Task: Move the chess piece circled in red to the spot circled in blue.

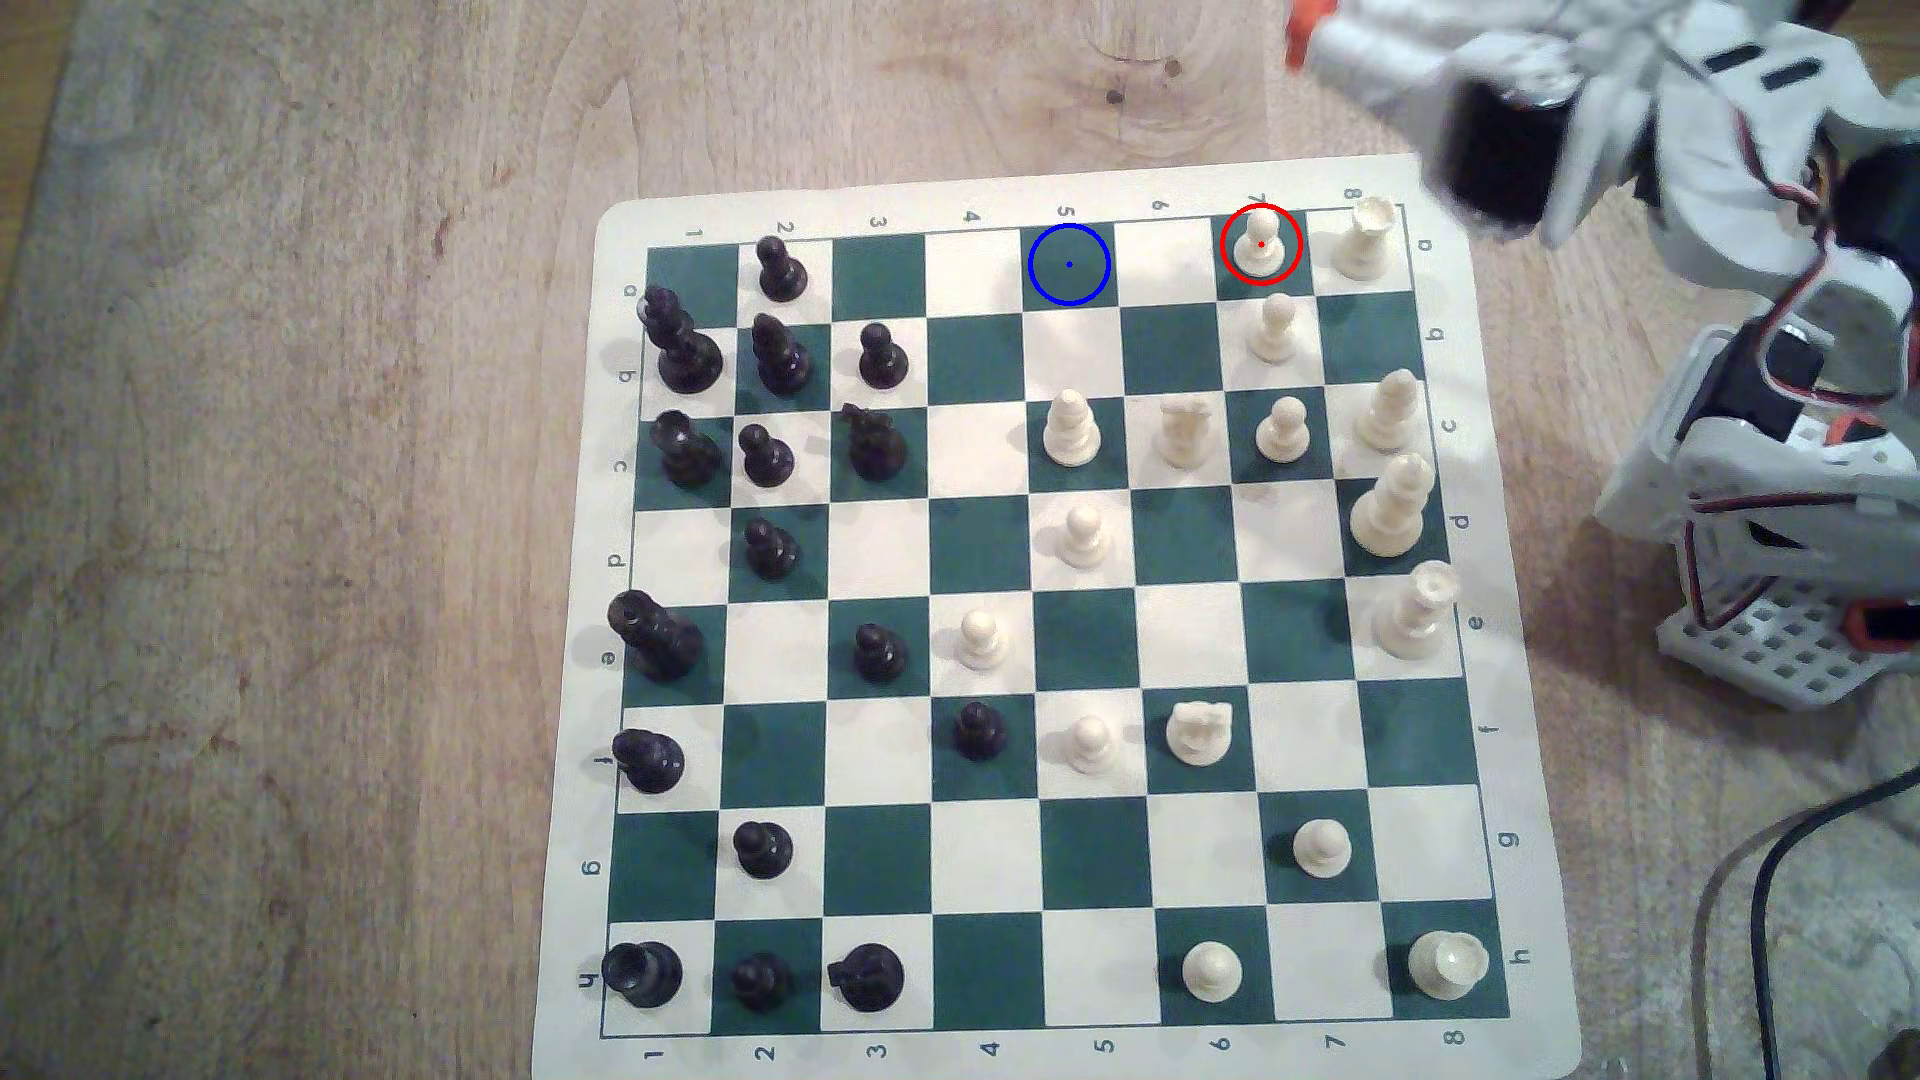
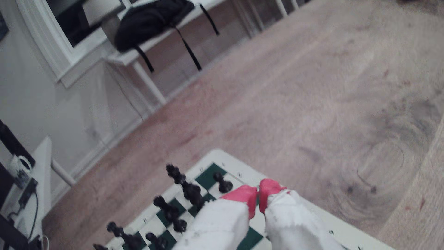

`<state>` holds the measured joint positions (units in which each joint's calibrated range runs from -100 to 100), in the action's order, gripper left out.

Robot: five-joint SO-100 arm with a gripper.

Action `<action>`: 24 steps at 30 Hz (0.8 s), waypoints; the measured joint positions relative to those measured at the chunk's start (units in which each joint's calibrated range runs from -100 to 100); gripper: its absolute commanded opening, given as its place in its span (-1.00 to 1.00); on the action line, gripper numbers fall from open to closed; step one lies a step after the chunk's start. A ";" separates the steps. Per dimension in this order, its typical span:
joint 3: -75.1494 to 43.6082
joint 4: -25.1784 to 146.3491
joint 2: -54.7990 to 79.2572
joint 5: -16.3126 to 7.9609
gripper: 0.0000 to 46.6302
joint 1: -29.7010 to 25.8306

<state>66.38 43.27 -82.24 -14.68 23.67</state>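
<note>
Nothing done yet, by the look of it: the chess piece [image 1: 1260,241], a cream pawn w/ red ring round it, stands upright on its dark green square in the board's far row, just beside the cream rook [image 1: 1365,239] at the corner toward the exterior view's right. The spot [image 1: 1069,265], the green square w/ blue ring & centre dot, sits bare in the same row, two squares toward the exterior view's left, one white square between it & the pawn. The gripper [image 2: 258,192] is up in the air, its red tips together or nearly so w/ nothing between them; in the exterior view a blurred red tip [image 1: 1299,31] shows past the board's far edge, above the table [image 1: 312,519], well apart from the pawn. The wrist view looks out over the black pawn [image 2: 222,181] & other black pieces at the board corner, not down at the target piece. So whole job is left, in my reading: open the gripper, come down over the ringed pawn, close on its head or collar, lift, carry it along the row, set it on the blue-ringed square, let go. Rook and the cream pawn [image 1: 1275,327] next square along are close neighbours, so approach prob needs care not to knock them.
</note>
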 measured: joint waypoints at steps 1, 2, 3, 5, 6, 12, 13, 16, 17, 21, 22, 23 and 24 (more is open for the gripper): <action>-2.17 2.63 2.01 0.34 -0.99 0.15; -7.23 9.48 6.45 2.59 -0.99 0.59; -10.03 14.74 9.13 4.49 -0.99 0.66; -12.02 18.57 12.15 5.76 -0.99 0.52; -13.74 20.88 14.66 6.01 -0.97 0.59; -19.34 25.74 27.31 5.03 -0.50 3.98; -19.43 25.98 28.32 4.79 -0.50 4.20; -19.52 26.45 31.59 4.35 -0.47 5.16; -19.52 26.45 32.09 4.35 -0.47 5.16; -19.52 26.93 36.03 4.64 -0.50 3.76; -19.52 26.93 36.95 4.79 -0.51 3.47; -19.61 26.85 38.29 4.98 -0.51 3.39; -19.70 26.14 40.97 5.18 -0.52 3.61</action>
<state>46.68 69.40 -41.27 -9.50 27.29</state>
